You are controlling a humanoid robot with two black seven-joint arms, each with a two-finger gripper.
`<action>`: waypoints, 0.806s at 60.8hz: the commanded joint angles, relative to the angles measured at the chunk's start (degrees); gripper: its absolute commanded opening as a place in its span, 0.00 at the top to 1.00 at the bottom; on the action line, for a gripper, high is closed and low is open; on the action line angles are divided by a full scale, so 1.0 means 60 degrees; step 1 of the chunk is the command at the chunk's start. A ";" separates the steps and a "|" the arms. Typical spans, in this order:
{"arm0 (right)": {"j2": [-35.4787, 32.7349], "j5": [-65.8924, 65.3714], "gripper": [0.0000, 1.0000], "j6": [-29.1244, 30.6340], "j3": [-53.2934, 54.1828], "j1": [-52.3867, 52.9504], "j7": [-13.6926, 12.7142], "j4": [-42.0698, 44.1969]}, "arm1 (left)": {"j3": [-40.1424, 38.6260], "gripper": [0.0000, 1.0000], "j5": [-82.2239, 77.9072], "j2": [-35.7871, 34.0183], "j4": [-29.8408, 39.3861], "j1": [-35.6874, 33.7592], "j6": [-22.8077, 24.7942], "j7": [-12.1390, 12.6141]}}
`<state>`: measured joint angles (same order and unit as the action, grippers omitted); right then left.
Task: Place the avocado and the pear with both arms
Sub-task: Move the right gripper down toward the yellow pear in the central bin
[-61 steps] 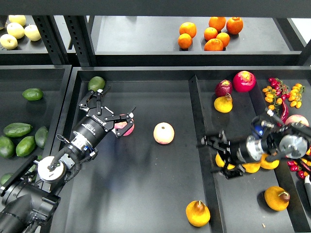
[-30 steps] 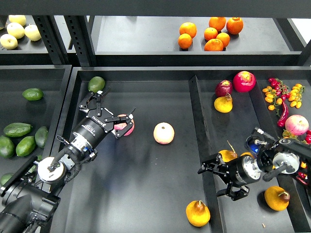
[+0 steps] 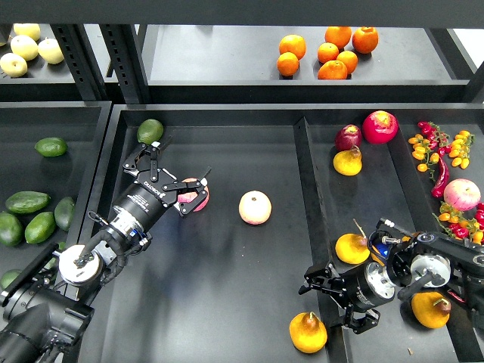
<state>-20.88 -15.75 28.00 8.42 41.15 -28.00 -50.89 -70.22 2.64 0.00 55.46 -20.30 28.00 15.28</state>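
Note:
The dark green avocado lies at the back left corner of the middle tray. My left gripper is open and empty just right of and below it, with one finger over a pink apple. The orange-yellow pear with a brownish neck sits at the front of the middle tray. My right gripper is open and empty, over the divider just above and right of the pear, apart from it.
A pink-yellow apple lies mid-tray. The right tray holds other pears and red fruit, and the tray beyond it small peppers. Several green avocados fill the left tray. Oranges sit on the shelf.
My right arm has moved down and left from over the pears in the right tray to beside the front pear. The left arm has not moved.

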 commanded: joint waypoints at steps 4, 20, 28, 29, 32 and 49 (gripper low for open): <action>0.0022 0.0018 0.01 0.0000 -0.0012 -0.0119 0.0000 0.0001 | 0.0014 0.01 0.0000 0.0000 0.0000 0.0000 0.0000 0.0002; 0.0242 0.0033 0.01 0.0000 -0.0012 -0.0236 0.0000 0.0001 | 0.0029 0.01 -0.0015 0.0000 0.0000 0.0000 0.0000 -0.0012; 0.0271 -0.0011 0.02 0.0000 -0.0012 -0.0266 0.0000 0.0001 | 0.0029 0.01 -0.0030 0.0000 0.0014 0.0000 0.0000 -0.0012; 0.0257 -0.0011 0.03 0.0000 -0.0012 -0.0266 0.0000 0.0001 | 0.0029 0.01 -0.0030 0.0000 0.0015 0.0000 0.0000 -0.0012; 0.0257 -0.0011 0.05 0.0000 -0.0012 -0.0266 0.0000 0.0001 | 0.0029 0.01 -0.0044 0.0000 0.0000 0.0000 0.0000 -0.0012; 0.0257 -0.0040 0.14 0.0000 -0.0012 -0.0310 0.0000 0.0001 | 0.0029 0.01 -0.0059 0.0000 0.0015 0.0000 0.0000 -0.0012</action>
<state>-19.33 -15.90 28.00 8.35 39.55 -28.00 -50.88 -70.05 2.33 0.00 55.54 -20.30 28.00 15.20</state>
